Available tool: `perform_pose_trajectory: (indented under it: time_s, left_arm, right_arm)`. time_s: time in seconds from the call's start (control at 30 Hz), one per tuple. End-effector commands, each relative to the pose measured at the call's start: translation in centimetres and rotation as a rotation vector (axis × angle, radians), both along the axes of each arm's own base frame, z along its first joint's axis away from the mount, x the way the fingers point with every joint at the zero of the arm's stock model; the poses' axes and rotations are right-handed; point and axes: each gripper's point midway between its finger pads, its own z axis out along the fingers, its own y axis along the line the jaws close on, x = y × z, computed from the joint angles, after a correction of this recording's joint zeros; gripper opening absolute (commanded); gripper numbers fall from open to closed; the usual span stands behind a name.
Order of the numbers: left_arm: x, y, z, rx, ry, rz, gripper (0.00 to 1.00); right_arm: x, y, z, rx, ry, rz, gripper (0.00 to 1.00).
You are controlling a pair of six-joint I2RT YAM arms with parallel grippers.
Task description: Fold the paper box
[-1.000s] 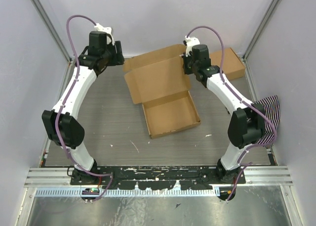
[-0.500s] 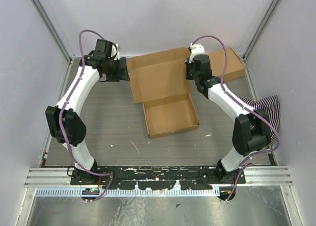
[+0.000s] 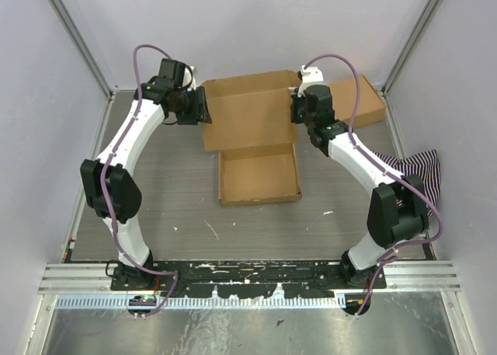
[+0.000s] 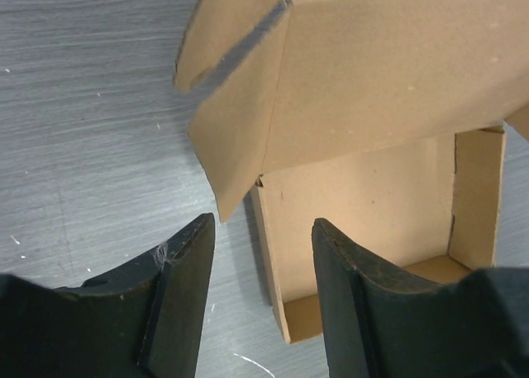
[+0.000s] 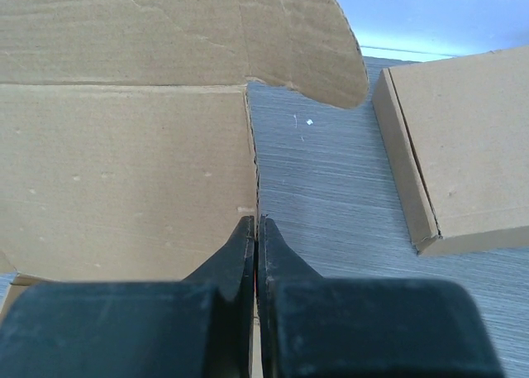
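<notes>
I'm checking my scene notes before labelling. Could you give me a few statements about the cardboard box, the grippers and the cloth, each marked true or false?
1. The left gripper is open. True.
2. The right gripper is wide open. False: its fingers are shut at the lid edge of the brown cardboard mailer box.
3. The black-and-white striped cloth lies in the box's tray. False: it lies by the right edge of the table.
4. The flat brown carton lies apart from the mailer box, on its right. True.
</notes>
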Motion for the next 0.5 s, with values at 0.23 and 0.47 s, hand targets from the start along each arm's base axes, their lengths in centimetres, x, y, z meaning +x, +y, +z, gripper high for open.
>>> perform_pose_trajectory:
  time_s: [0.23, 0.47]
  left_arm:
    - [3.3, 3.0, 1.5, 0.166, -0.098, 0.086, 0.57]
    - [5.2, 1.1, 0.8, 0.106, -0.103, 0.044, 0.57]
  right_arm:
    - [-0.6, 1.2, 4.9, 0.049, -0.155, 0.07, 0.01]
    - [-0.9, 1.9, 4.6, 0.048, -0.146, 0.117, 0.01]
